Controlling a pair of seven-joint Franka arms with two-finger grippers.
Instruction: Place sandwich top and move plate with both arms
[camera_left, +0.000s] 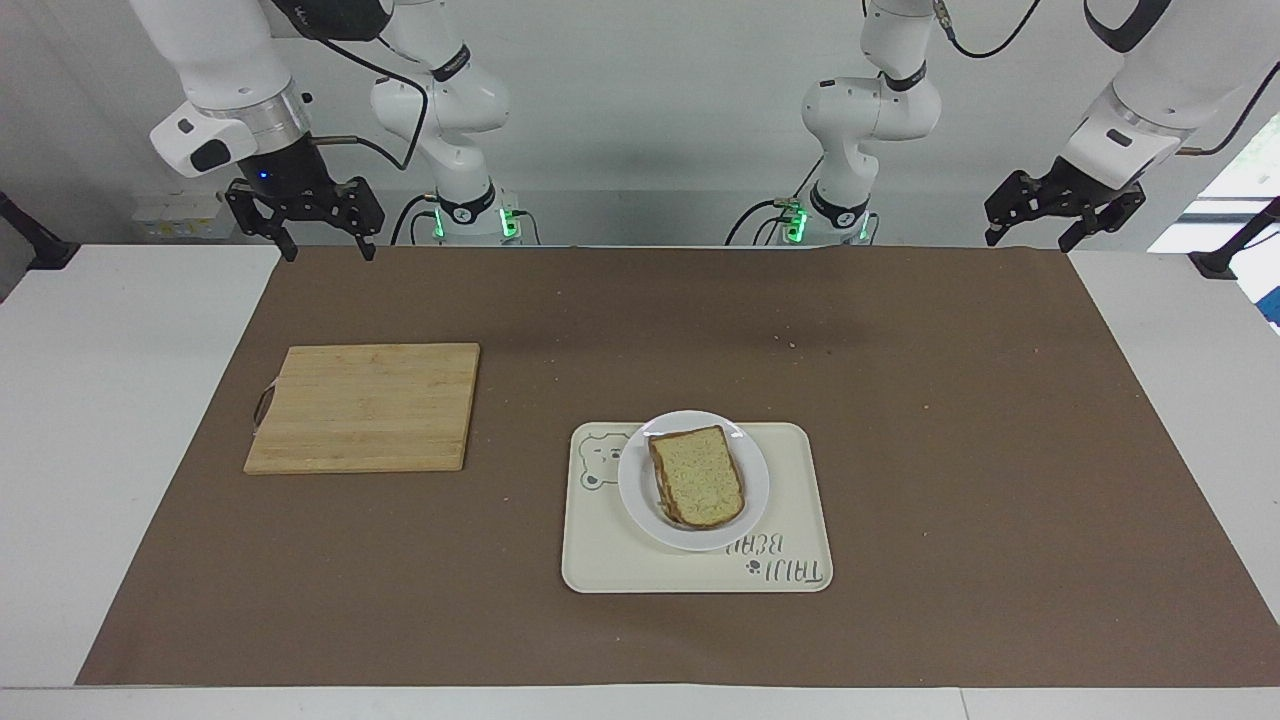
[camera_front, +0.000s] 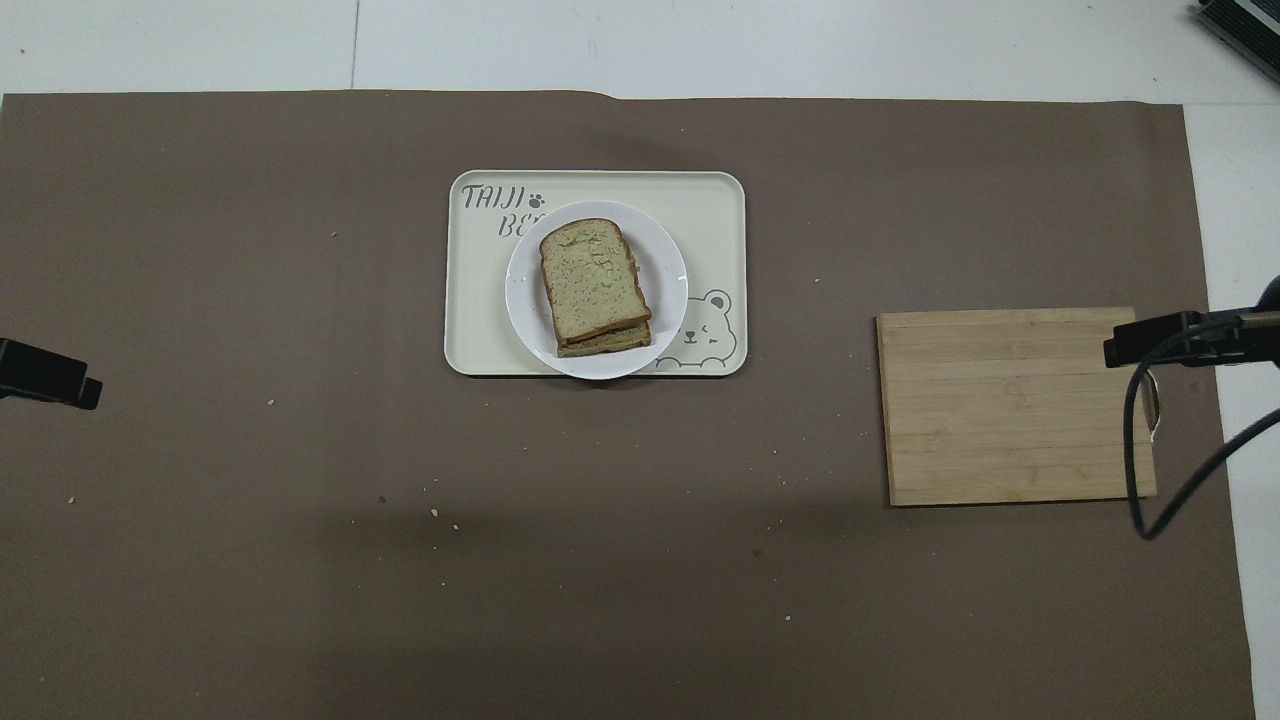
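Note:
The sandwich top (camera_left: 703, 476) (camera_front: 592, 277) lies flat on a second bread slice whose edge shows beneath it. Both slices rest on the white plate (camera_left: 637, 495) (camera_front: 668, 290), which stands on the tray. My right gripper (camera_left: 328, 250) hangs open and empty in the air over the mat's edge by the robots, at the right arm's end. At the left arm's end my left gripper (camera_left: 1030, 238) hangs open and empty, tilted, over the mat's corner. Only its tip (camera_front: 50, 372) reaches into the overhead view. Neither gripper touches anything.
The cream tray (camera_left: 800, 510) (camera_front: 715, 215) with a bear drawing lies mid-table on the brown mat (camera_left: 950, 420). A wooden cutting board (camera_left: 365, 405) (camera_front: 1010, 405) lies toward the right arm's end. Two smaller white arms (camera_left: 860, 110) stand at the robots' end. Crumbs dot the mat.

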